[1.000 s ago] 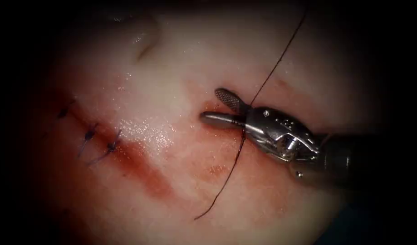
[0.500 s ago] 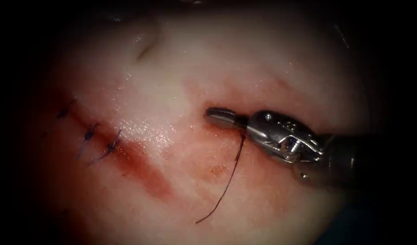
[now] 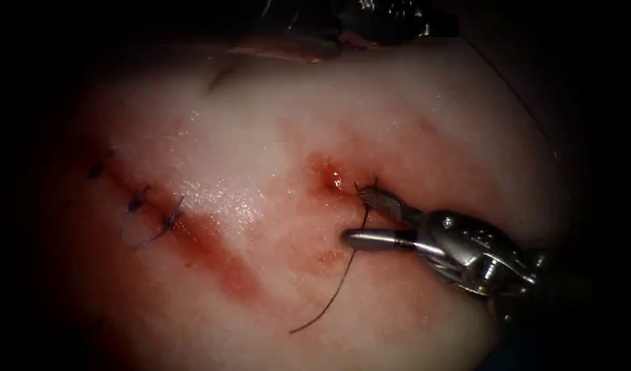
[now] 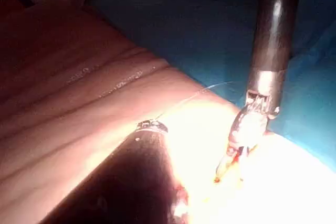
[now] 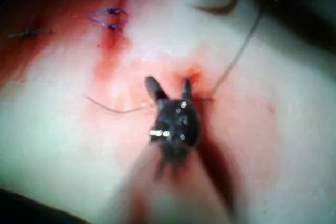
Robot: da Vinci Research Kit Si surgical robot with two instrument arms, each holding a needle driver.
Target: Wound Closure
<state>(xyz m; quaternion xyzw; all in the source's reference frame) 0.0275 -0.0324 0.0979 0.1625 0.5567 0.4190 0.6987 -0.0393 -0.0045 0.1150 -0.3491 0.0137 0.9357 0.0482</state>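
My right tool comes in from the lower right with its jaws open and nothing between them. Its upper jaw lies beside a small dark knot at a red spot on the tissue. From the knot a short thread tail curves down over the tissue. The right wrist view has the same open jaws, the tail and a thin strand leading away. My left tool is at the dark top edge, and a fine thread runs from its tip.
The cut runs as a red line down the left half, with finished dark stitches along its upper part. Red fluid glistens around the knot. Blue drape lies beyond the tissue's edge.
The right tool's jaws shut on the thread, then opened. The long strand rising to the top right is gone and the short tail remains. The tool has moved down and right.
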